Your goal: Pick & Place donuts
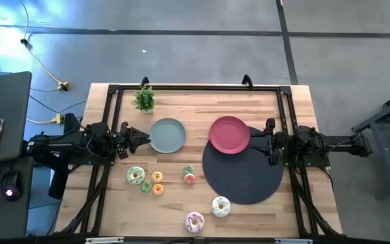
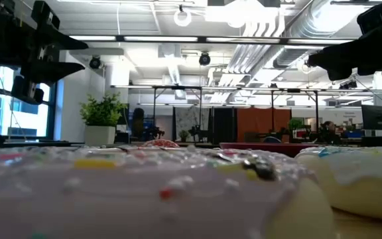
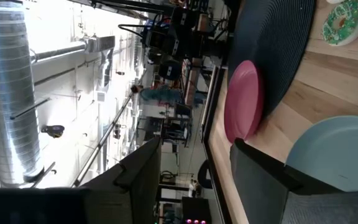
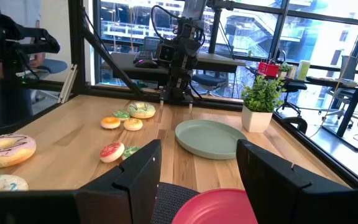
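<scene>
Low view is partly blocked by the blurred pink donut [image 2: 144, 192] and white donut [image 2: 360, 179] at the near table [image 1: 296, 108] edge. Left gripper [image 1: 143, 139] and right gripper [image 1: 254, 141] hover with fingers part open, empty. Remaining donuts [image 1: 156, 181] lie between the arms.

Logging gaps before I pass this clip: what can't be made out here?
- Low view: the pink donut fills the lower part, blurred, hiding the tiny donuts and most of both plates.
- Left wrist view: only the green donut shows; the rest are cut off.
- High view: sprinkles on the tiny donuts too small.
</scene>
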{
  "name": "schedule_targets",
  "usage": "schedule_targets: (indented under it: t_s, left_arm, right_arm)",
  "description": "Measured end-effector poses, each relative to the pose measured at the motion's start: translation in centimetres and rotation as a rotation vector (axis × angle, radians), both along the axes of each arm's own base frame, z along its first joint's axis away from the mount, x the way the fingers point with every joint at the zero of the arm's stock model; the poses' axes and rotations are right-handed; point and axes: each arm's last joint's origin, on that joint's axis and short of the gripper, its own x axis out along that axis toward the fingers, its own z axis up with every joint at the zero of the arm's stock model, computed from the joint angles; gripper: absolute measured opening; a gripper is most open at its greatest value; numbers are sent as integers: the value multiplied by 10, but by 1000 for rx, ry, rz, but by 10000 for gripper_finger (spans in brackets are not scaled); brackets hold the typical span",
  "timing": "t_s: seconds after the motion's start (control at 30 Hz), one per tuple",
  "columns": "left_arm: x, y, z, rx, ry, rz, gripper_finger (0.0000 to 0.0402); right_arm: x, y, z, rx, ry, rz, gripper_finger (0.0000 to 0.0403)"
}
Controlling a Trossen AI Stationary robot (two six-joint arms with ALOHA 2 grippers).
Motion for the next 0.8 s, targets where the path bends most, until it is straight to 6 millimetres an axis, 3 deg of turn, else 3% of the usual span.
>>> schedule_targets:
  t_s: [0.8]
  left_arm:
    - [0,0,5,-38,-54,13,184]
  right_arm:
    - [0,0,0,0,0,-4,201]
